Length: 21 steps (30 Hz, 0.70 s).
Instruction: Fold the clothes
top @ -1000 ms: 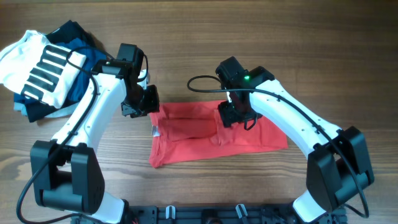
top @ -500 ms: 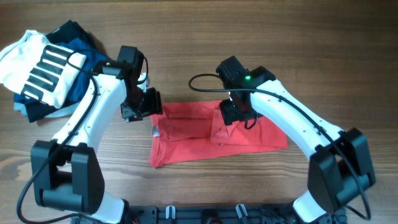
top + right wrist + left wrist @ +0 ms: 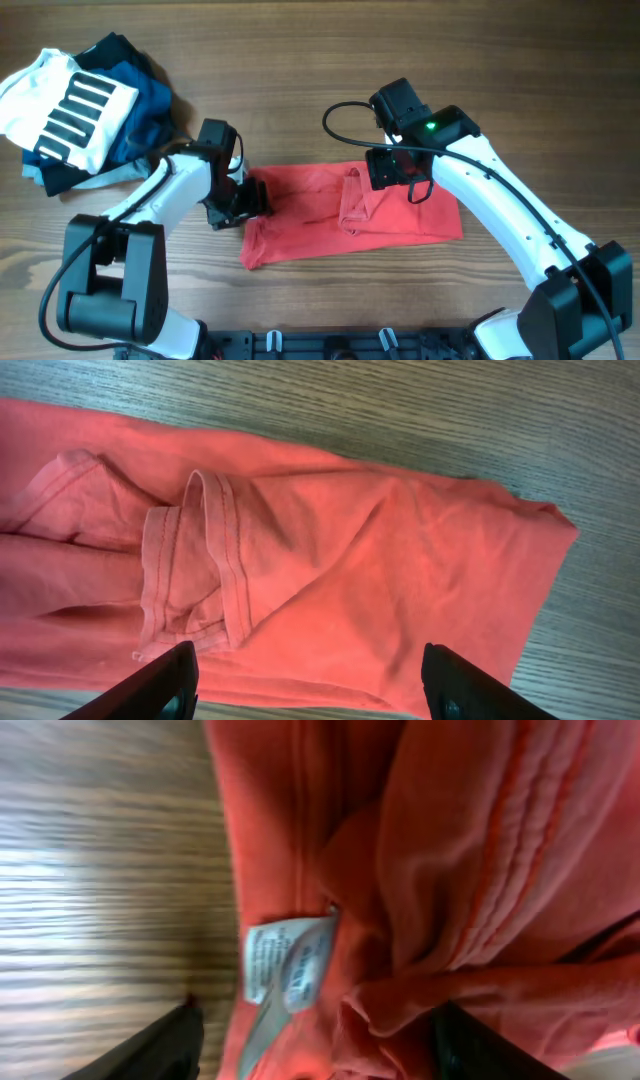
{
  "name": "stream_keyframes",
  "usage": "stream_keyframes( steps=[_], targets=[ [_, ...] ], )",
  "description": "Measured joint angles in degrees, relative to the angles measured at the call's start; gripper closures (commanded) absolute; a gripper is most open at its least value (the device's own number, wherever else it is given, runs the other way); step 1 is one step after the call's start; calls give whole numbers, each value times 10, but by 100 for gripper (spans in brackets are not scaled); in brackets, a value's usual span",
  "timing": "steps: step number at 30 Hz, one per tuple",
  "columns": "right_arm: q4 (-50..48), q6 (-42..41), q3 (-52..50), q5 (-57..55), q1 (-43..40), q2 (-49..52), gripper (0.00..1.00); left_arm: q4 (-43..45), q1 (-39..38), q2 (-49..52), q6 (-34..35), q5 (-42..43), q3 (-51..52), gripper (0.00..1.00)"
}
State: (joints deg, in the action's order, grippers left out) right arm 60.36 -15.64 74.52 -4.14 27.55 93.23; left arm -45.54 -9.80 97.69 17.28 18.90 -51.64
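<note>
Here, seen from above: the red T-shirt (image 3: 420, 215) lies as a long band at the centre of the table (image 3: 300, 60), i.e. apparently already narrowed lengthwise. A sleeve hem (image 3: 200, 570) is flipped up near mid-band. The left gripper (image 3: 245, 200) sits low at the band's left end, jaws wide, straddling bunched cloth just beside the white care label (image 3: 285, 960), w/ nothing pinched. The right gripper (image 3: 392, 175) hovers over the right half, jaws equally wide, empty. The other garments (image 3: 80, 110) are piled well apart at the far-left corner.

Step in hand, prob.: re-gripping for the crosswise fold. To do it well:
- Smooth the raised sleeve flat first, or it gets trapped as a lump.
- Take all layers at an end, not just the top ply.
- Lift low and lay edge on edge w/o dragging the band askew.
</note>
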Motion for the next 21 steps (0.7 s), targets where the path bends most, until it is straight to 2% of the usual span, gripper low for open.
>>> stream_keyframes(
  steps=[3, 5, 6, 8, 12, 21],
  targets=[
    [0, 0, 0, 0, 0, 0, 28, 32, 1, -14, 0, 23, 19, 28],
    [0, 0, 0, 0, 0, 0, 28, 50, 1, -21, 0, 39, 32, 34],
    [0, 0, 0, 0, 0, 0, 28, 57, 1, -24, 0, 47, 37, 45],
    [0, 0, 0, 0, 0, 0, 28, 75, 1, -25, -2, 67, 46, 78],
    [0, 0, 0, 0, 0, 0, 28, 90, 1, -16, 0, 82, 62, 94],
    [2, 0, 0, -3, 0, 0, 28, 69, 25, -16, -2, 82, 49, 96]
  ],
)
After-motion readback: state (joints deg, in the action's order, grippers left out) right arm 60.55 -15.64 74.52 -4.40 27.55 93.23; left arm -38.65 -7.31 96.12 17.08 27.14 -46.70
